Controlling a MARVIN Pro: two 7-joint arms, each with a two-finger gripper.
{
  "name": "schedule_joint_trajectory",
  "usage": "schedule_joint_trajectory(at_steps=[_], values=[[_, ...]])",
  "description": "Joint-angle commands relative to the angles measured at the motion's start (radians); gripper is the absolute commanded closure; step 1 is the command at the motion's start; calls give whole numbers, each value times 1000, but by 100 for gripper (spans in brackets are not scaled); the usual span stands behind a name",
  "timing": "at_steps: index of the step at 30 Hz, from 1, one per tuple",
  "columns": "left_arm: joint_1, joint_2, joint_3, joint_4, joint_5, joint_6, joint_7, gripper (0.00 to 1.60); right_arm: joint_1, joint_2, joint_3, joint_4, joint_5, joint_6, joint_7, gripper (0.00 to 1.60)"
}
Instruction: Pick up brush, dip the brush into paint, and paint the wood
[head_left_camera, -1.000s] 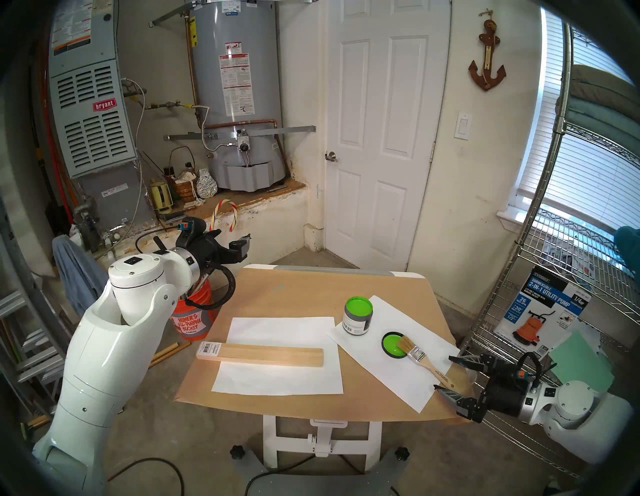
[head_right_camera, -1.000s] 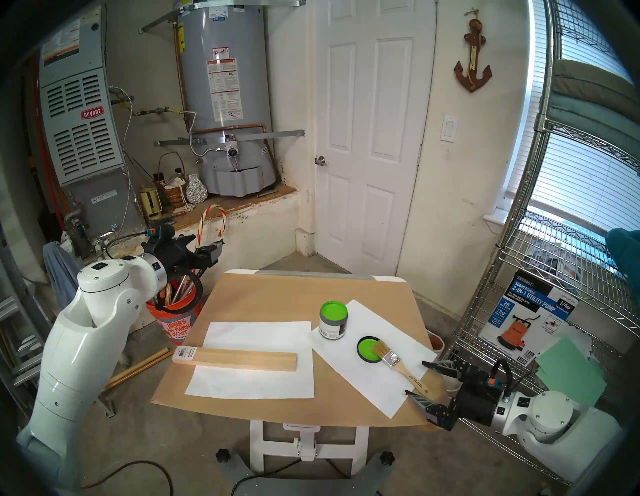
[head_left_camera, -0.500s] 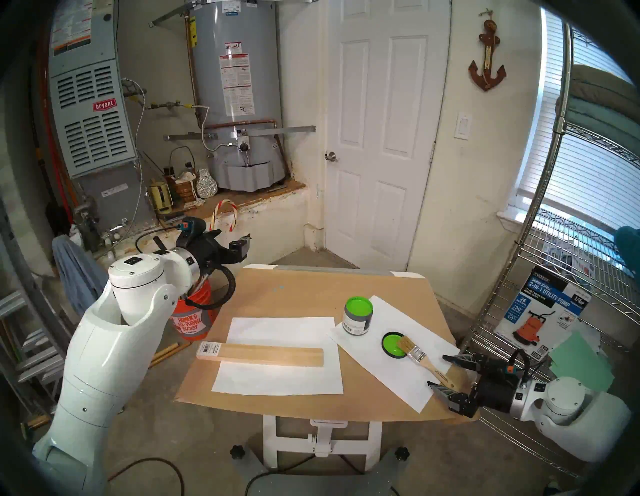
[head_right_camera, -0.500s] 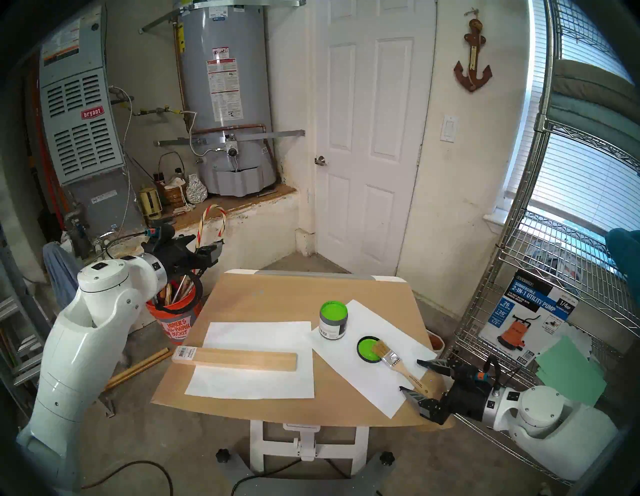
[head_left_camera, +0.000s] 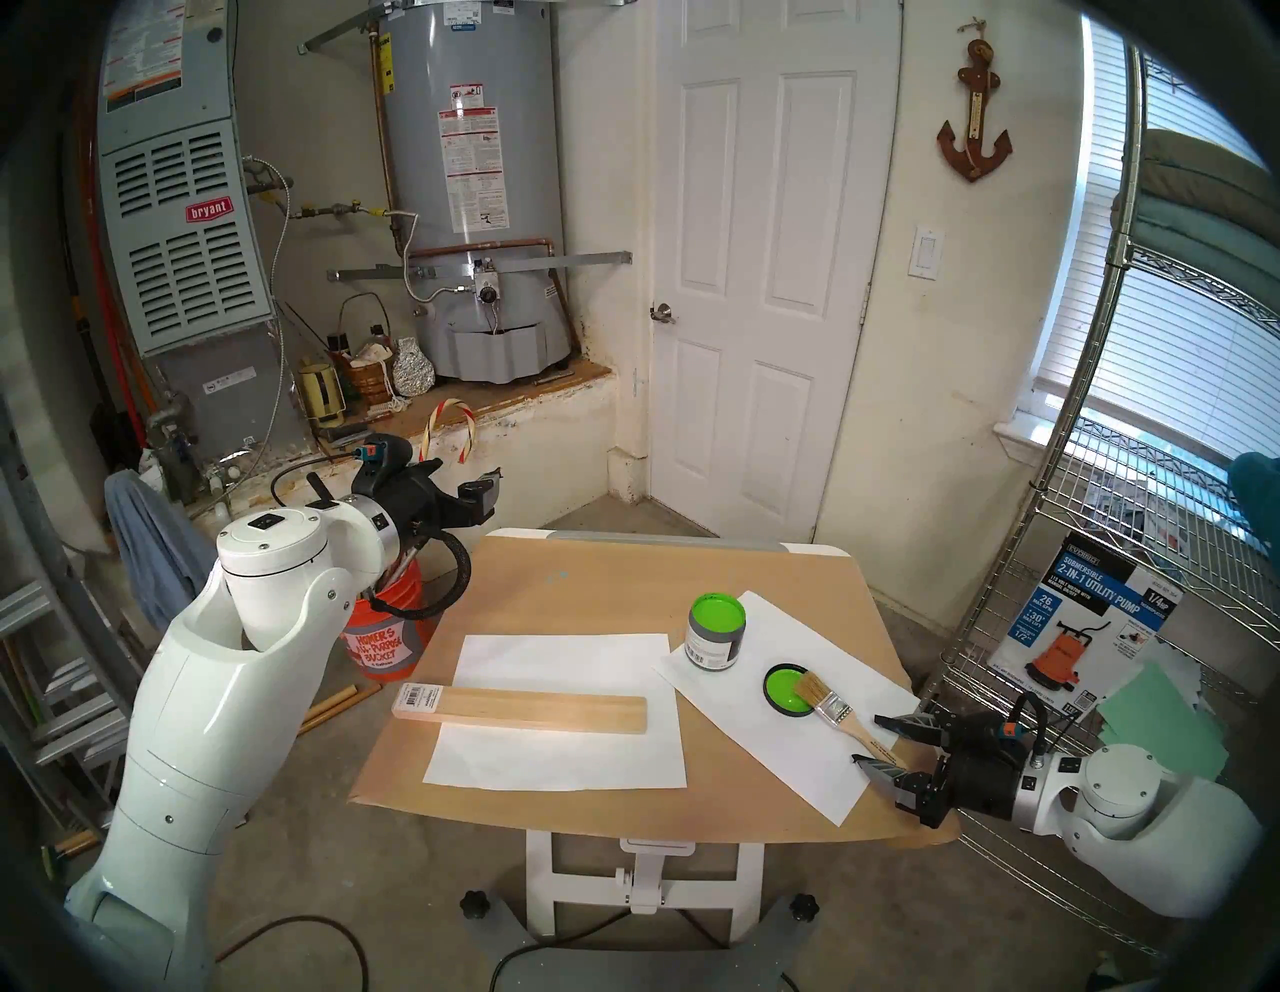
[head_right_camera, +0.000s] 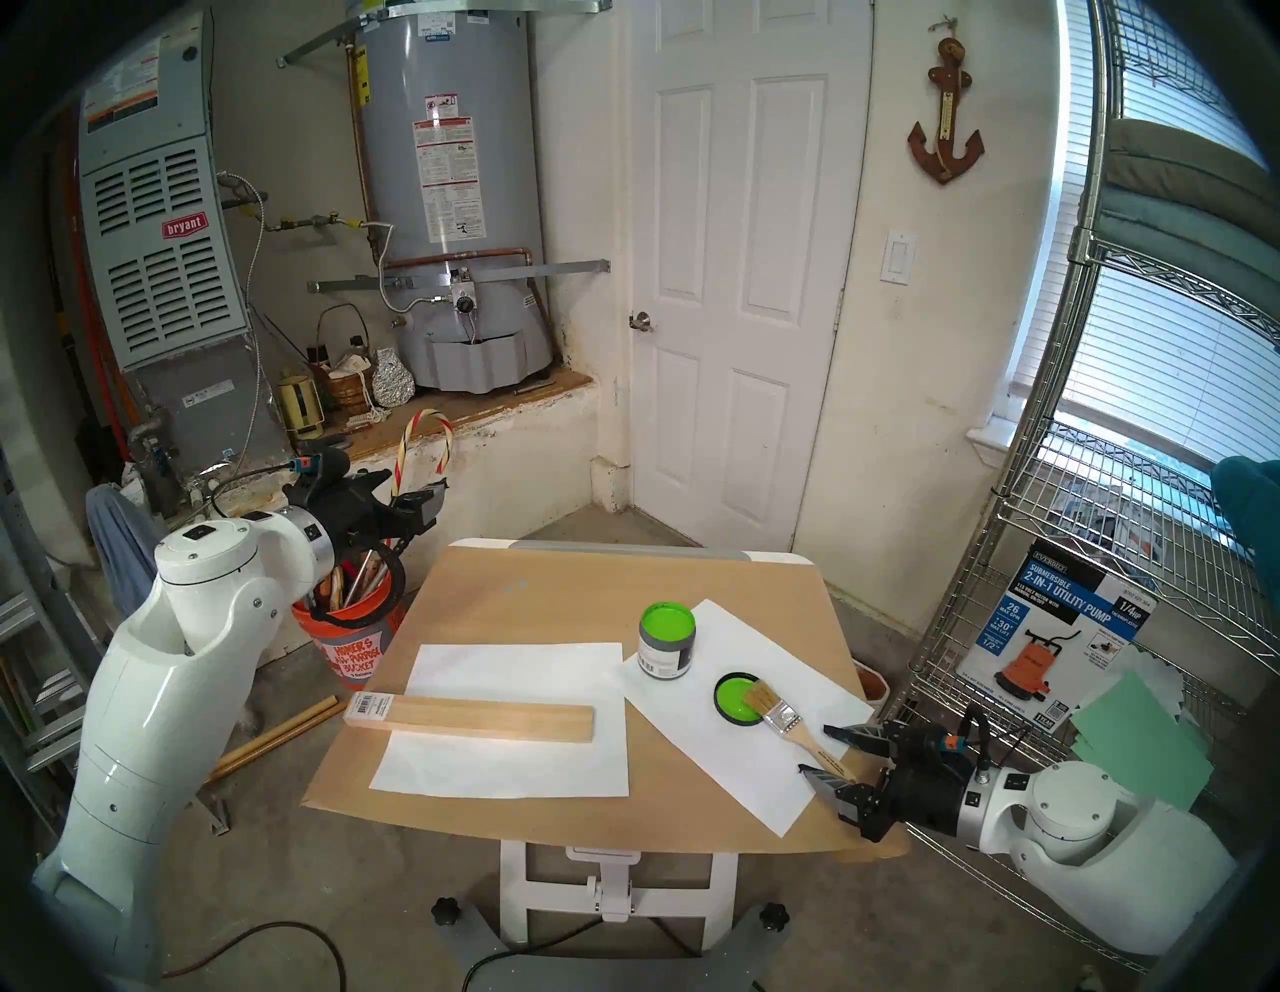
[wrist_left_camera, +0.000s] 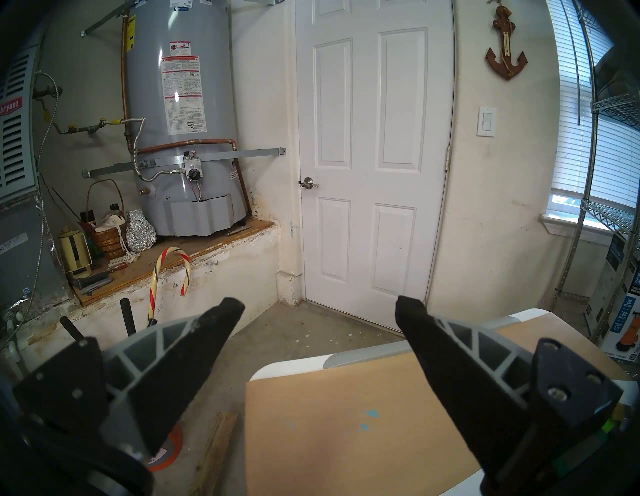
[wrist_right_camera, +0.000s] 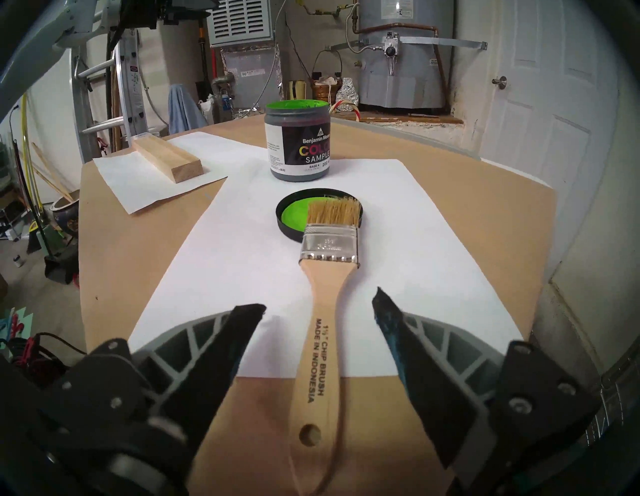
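The brush (head_left_camera: 833, 708) lies on white paper at the table's right, its pale bristles resting on the upturned black lid (head_left_camera: 786, 691), which is coated with green paint. An open jar (head_left_camera: 716, 632) of green paint (head_left_camera: 717, 613) stands behind it. The wood (head_left_camera: 533, 710) lies flat on another white sheet at the left, its barcode sticker at the left end. My right gripper (head_left_camera: 871, 740) is open, one finger on each side of the brush handle (wrist_right_camera: 318, 339), near its end. My left gripper (head_left_camera: 488, 495) is open and empty, held off the table's far left corner.
The table (head_left_camera: 623, 589) is covered with brown paper. An orange bucket (head_left_camera: 388, 637) of sticks stands on the floor to the left, under my left arm. A wire shelf (head_left_camera: 1108, 554) with a pump box (head_left_camera: 1080, 637) stands close behind my right arm.
My right gripper has moved left, toward the brush, so its open fingers now lie on both sides of the handle's end. The left arm, brush, jar and wood have not moved.
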Motion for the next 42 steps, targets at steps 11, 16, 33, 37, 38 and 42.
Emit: schedule_joint_trajectory(at_steps=[11,16,33,37,38,42], values=[[-9,2,-9,-17,-2,-3,0,0,66,-16,-18,14,1,28,7,31],[-9,2,-9,-17,-2,-3,0,0,79,-12,-26,16,0,60,11,53],[-9,2,-10,-17,-2,-3,1,0,102,-17,-35,25,-16,81,26,97],[-9,2,-10,-17,-2,-3,1,0,106,-20,-34,30,-18,72,38,112],[-9,2,-10,-17,-2,-3,1,0,106,-20,-33,31,-18,72,39,109],[-9,2,-9,-17,-2,-3,1,0,103,-19,-24,34,-15,56,54,115]])
